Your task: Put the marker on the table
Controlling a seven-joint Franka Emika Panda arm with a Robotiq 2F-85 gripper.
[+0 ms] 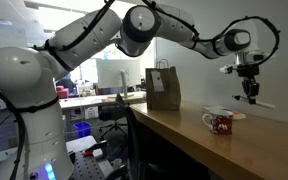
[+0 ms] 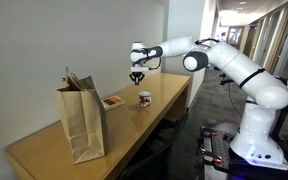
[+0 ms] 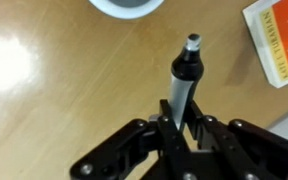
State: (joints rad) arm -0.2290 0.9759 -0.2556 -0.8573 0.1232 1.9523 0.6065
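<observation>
My gripper (image 3: 180,122) is shut on the marker (image 3: 182,78), a thin pen with a grey barrel and a dark tip that points away from the jaws over the brown wooden table (image 3: 54,110). In both exterior views the gripper (image 1: 250,93) (image 2: 136,80) hangs above the table (image 1: 184,130) (image 2: 54,150), past the red-and-white mug (image 1: 219,121) (image 2: 144,99). The marker is held up off the surface. The mug's white rim (image 3: 127,6) shows at the top edge of the wrist view.
A brown paper bag (image 1: 163,88) (image 2: 82,120) stands on the table. An orange-and-white booklet (image 3: 281,40) (image 2: 113,101) lies flat beside the mug. A wall runs along the table's far side (image 2: 44,50). Office desks and chairs stand beyond the table (image 1: 104,100).
</observation>
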